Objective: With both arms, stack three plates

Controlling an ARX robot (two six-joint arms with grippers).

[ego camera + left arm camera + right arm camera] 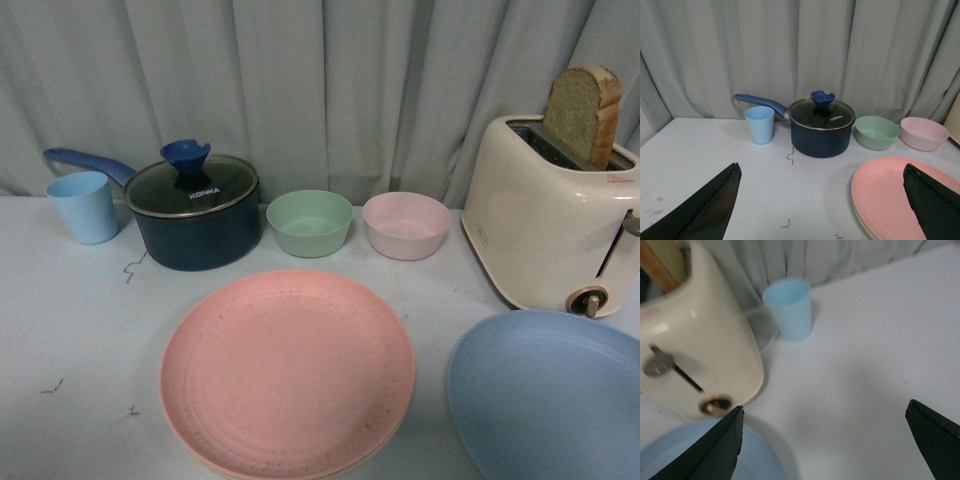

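Note:
A pink plate (288, 370) lies at the table's front middle. It rests on a cream plate, of which only a thin rim (860, 221) shows under it in the left wrist view. A light blue plate (550, 400) lies alone at the front right, before the toaster. Neither arm shows in the front view. My left gripper (821, 169) is open and empty above the table, and one finger overlaps the pink plate (885, 192) in that view. My right gripper (825, 407) is open and empty above bare table beside the light blue plate (762, 462).
At the back stand a light blue cup (83, 207), a dark blue lidded pot (195, 215), a green bowl (309, 222) and a pink bowl (405, 225). A cream toaster (545, 215) holding bread (580, 110) stands at the right. A second blue cup (789, 307) stands beside it.

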